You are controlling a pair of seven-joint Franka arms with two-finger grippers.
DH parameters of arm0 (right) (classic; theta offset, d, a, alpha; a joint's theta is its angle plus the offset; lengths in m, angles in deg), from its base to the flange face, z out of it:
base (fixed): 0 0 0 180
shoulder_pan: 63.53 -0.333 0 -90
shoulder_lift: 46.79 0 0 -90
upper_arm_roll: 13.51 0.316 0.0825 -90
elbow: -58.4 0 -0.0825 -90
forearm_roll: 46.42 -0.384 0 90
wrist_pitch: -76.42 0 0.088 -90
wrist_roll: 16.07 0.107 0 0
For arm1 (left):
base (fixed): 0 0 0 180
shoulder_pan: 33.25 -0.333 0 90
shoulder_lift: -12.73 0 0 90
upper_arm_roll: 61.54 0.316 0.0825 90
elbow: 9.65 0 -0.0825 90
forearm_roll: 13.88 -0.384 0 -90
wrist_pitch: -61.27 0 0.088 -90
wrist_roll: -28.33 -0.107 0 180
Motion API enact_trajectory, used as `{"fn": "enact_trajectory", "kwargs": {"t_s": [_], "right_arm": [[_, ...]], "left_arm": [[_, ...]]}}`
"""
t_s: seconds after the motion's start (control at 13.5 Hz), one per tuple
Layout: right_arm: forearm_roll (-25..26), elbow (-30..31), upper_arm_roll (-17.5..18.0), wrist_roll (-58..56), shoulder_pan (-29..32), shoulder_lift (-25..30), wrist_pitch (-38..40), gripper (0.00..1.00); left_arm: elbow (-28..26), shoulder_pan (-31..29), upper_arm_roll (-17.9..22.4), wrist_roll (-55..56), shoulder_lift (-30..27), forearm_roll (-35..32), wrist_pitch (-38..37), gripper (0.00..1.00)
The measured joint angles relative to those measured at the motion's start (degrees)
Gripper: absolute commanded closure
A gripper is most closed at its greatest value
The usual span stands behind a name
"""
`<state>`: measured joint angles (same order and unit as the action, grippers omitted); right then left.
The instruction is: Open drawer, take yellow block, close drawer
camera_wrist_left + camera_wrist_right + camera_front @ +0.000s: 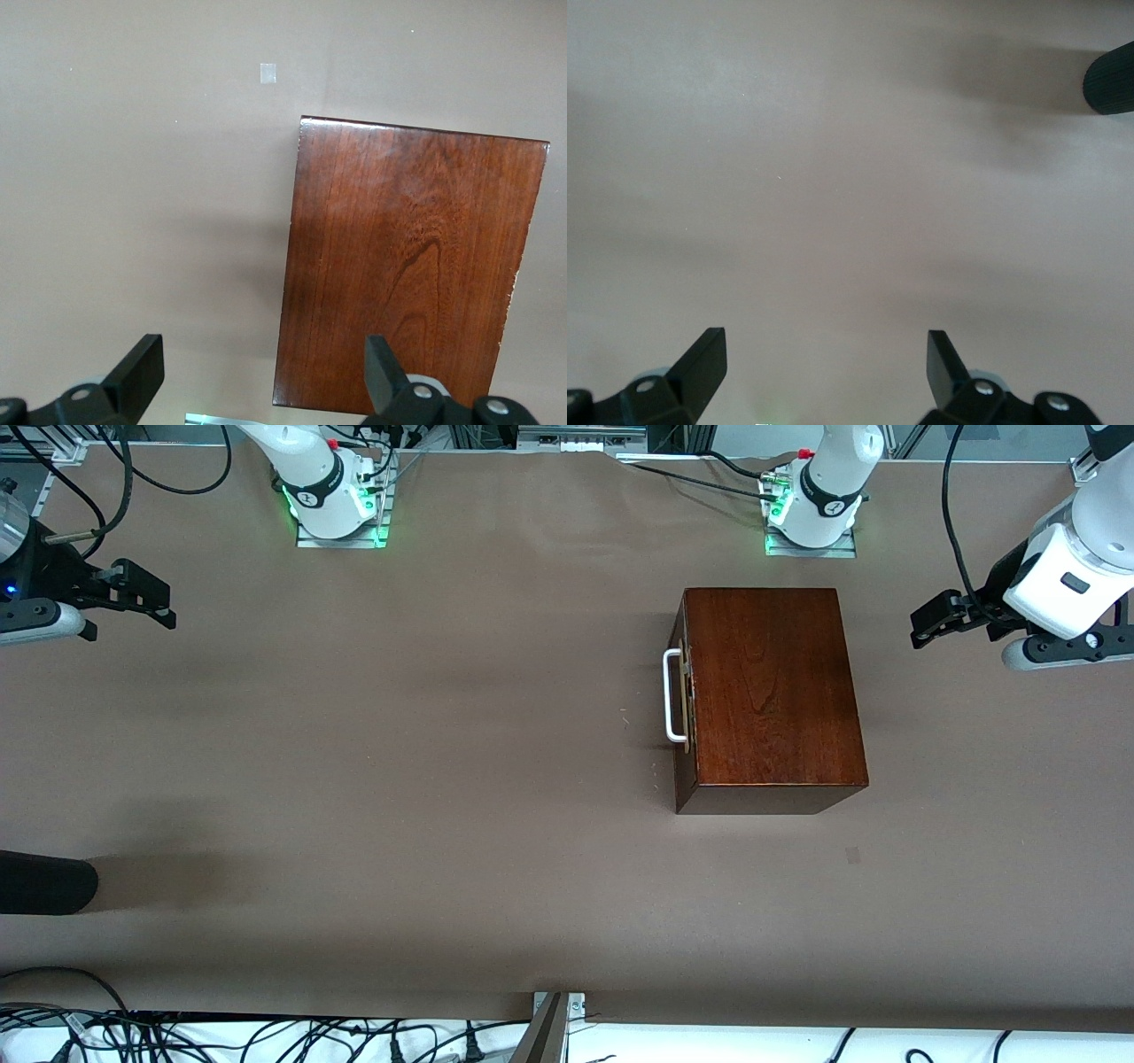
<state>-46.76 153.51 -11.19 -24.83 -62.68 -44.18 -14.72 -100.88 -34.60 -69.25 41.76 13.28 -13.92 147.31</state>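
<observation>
The glossy dark-brown wooden box (771,691) stands on the table toward the left arm's end; its top also shows in the left wrist view (407,266). The drawer is shut, and its dark front with the white loop handle (673,695) faces the right arm's end. The yellow block is hidden. My left gripper (930,622) is open and empty, held above the table beside the box; in its wrist view (264,363) one finger sits over the box's edge. My right gripper (146,598) is open and empty over bare table at the right arm's end (826,363).
A black rounded object (44,881) pokes in at the table's edge at the right arm's end, and it shows in the right wrist view (1109,80). A small pale mark (852,856) lies on the brown table nearer the front camera than the box.
</observation>
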Motion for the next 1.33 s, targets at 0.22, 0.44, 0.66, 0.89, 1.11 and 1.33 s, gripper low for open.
{"fn": "enact_trajectory", "kwargs": {"t_s": [0.22,0.44,0.66,0.89,1.11,1.33], "right_arm": [[0.0,0.0,0.0,0.0,0.0,0.0,0.0,0.00],[0.0,0.0,0.0,0.0,0.0,0.0,0.0,0.00],[0.0,0.0,0.0,0.0,0.0,0.0,0.0,0.00],[0.0,0.0,0.0,0.0,0.0,0.0,0.0,0.00],[0.0,0.0,0.0,0.0,0.0,0.0,0.0,0.00],[0.0,0.0,0.2,0.0,0.0,0.0,0.0,0.00]], "left_arm": [[-0.1,0.1,-0.6,0.0,-0.8,0.0,0.0,0.00],[0.0,0.0,-0.6,0.0,-1.0,0.0,0.0,0.00],[0.0,0.0,-0.6,0.0,-1.0,0.0,0.0,0.00],[0.0,0.0,-0.6,0.0,-1.0,0.0,0.0,0.00],[0.0,0.2,-0.9,0.0,-1.0,0.0,0.0,0.00],[0.0,0.5,-1.3,0.0,-1.0,0.0,0.0,0.00]]}}
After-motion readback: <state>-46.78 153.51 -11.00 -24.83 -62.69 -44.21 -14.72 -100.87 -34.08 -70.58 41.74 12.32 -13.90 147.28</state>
